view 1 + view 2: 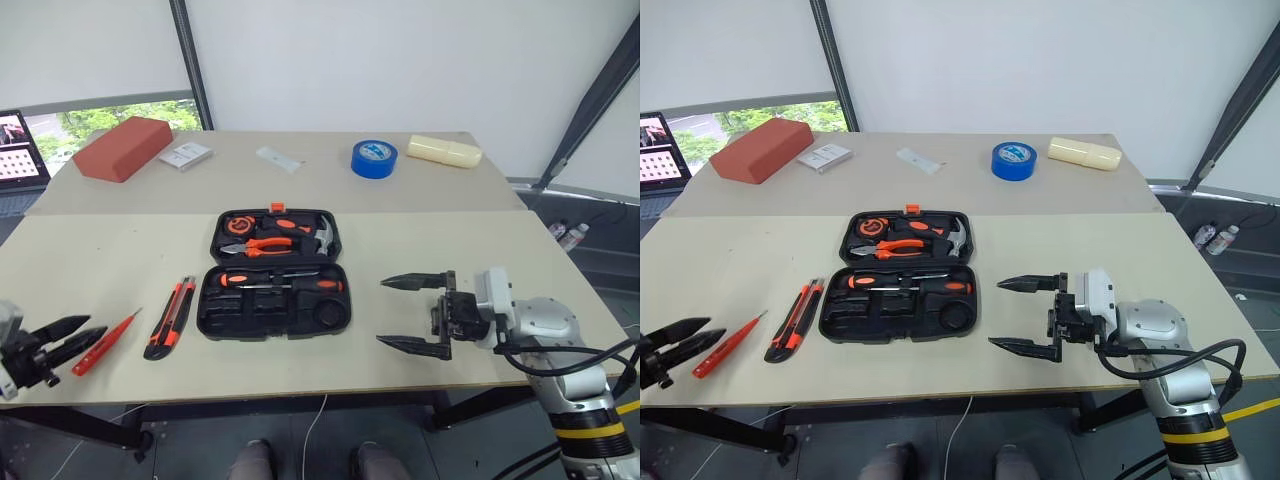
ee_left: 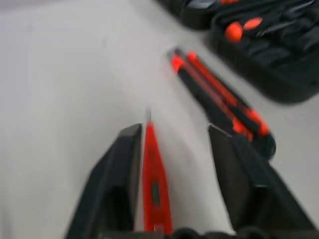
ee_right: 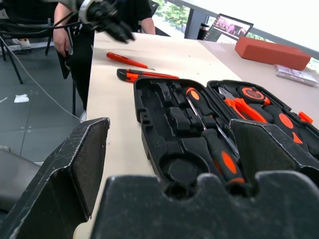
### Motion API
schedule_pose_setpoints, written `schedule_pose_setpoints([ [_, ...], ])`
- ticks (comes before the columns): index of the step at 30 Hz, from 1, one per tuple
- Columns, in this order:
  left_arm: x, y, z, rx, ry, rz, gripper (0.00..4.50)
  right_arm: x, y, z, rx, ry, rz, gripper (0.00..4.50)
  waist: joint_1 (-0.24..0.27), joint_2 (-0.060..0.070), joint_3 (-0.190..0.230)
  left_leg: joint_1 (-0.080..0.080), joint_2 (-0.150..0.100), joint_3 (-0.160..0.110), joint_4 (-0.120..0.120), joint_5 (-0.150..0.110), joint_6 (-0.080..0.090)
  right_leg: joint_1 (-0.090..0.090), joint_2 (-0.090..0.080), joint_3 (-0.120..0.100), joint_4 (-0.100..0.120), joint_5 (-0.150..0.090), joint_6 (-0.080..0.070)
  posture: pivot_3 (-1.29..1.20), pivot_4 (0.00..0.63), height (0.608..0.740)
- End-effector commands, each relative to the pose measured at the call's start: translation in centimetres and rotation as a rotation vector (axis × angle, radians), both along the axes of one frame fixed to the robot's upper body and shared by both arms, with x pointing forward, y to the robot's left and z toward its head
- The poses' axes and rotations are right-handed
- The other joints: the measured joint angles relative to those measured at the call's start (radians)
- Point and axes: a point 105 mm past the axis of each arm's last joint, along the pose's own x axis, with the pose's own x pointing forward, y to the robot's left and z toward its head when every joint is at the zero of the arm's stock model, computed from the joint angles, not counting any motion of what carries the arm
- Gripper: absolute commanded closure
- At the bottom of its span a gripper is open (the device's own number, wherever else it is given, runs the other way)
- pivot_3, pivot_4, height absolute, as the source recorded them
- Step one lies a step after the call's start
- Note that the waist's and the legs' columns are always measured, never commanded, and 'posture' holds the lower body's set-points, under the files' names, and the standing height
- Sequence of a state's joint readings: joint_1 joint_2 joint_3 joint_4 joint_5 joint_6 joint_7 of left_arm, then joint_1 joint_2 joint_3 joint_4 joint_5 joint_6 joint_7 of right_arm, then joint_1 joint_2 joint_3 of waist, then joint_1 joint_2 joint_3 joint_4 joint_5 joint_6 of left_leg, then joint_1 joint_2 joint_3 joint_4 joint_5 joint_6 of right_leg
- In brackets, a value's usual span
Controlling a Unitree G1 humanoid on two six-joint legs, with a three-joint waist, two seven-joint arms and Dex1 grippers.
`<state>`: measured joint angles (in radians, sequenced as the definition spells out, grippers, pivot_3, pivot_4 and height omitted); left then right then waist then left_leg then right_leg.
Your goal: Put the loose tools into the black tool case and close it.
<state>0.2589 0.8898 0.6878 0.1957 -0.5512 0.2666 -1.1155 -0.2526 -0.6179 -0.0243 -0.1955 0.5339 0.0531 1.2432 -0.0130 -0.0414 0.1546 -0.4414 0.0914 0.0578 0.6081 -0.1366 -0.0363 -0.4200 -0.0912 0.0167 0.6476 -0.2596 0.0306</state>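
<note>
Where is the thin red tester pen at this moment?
In the left eye view the tester pen lies on the table's front left, between the left gripper and the utility knife, left of the open tool case.

Soft, even daylight fills the head views, bright and diffuse, coming through the white translucent sheeting across the top of the frame and the window patch at upper left. The pale beige worktop shows no glare, and things on it cast only faint, short shadows. The open black moulded-plastic tool case reads crisply at centre frame, its slots dark but legible. The left wrist view is heavily blurred throughout: the thin orange-red tester pen and the orange-and-black utility knife have smeared edges. The right wrist view is sharper in its middle distance, while the black fingers along the bottom edge are soft and out of focus.
</note>
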Motion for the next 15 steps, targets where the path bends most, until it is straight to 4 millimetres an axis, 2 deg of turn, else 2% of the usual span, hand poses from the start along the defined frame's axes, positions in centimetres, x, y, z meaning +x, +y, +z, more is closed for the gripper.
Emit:
schedule_pose_setpoints([
  [1,-0.2,0.6,-0.1,0.022,-0.004,0.025,0.54,-0.5,0.7,1.3,0.024,-0.053,0.044,0.00,0.007,0.000,0.000,0.000,0.000,0.000,0.000,-0.005,-0.007,-0.001,-0.001,-0.001,0.000,-0.001,-0.002,0.00,0.150,0.740],
  [2,0.4,0.7,-0.1,0.011,-0.022,0.048,0.24,-0.4,0.8,1.3,0.022,-0.054,0.050,0.00,0.011,0.000,0.000,0.000,0.000,0.000,0.001,-0.005,-0.008,-0.002,-0.001,-0.001,-0.001,-0.003,-0.005,0.00,0.150,0.740],
  [5,1.8,-0.1,-0.6,0.022,-0.001,0.022,0.24,-0.2,1.0,1.3,0.022,-0.055,0.059,0.00,0.025,0.000,0.000,0.000,0.000,0.000,0.003,-0.005,-0.008,-0.002,-0.002,-0.002,-0.001,-0.003,-0.001,0.00,0.150,0.740],
  [8,2.8,0.1,-2.7,0.083,0.103,0.037,0.24,-0.1,1.4,1.5,0.025,-0.063,0.074,0.00,0.025,0.000,0.000,0.000,0.000,0.000,0.003,-0.005,-0.008,-0.001,-0.002,-0.002,-0.002,-0.001,-0.001,0.00,0.150,0.740],
  [12,3.7,1.0,-4.0,0.088,0.122,0.101,1.37,-0.1,1.6,1.5,0.028,-0.068,0.079,0.00,0.024,0.000,-0.001,0.001,0.000,0.000,0.003,-0.005,-0.008,-0.001,-0.001,-0.002,-0.001,0.000,-0.001,0.00,0.150,0.740],
  [14,3.7,0.6,-4.0,0.068,0.120,0.074,2.13,-0.1,1.6,1.5,0.033,-0.070,0.075,0.00,0.024,0.000,-0.001,0.000,0.000,0.000,0.003,-0.004,-0.008,0.000,0.000,-0.001,0.000,0.002,0.000,0.00,0.150,0.740],
  [15,3.7,0.4,-4.0,0.053,0.115,0.059,2.67,-0.1,1.6,1.6,0.035,-0.071,0.072,0.00,0.024,0.001,-0.001,0.000,0.000,0.000,0.003,-0.004,-0.008,0.001,0.000,-0.001,0.000,0.005,0.001,0.00,0.150,0.740],
])
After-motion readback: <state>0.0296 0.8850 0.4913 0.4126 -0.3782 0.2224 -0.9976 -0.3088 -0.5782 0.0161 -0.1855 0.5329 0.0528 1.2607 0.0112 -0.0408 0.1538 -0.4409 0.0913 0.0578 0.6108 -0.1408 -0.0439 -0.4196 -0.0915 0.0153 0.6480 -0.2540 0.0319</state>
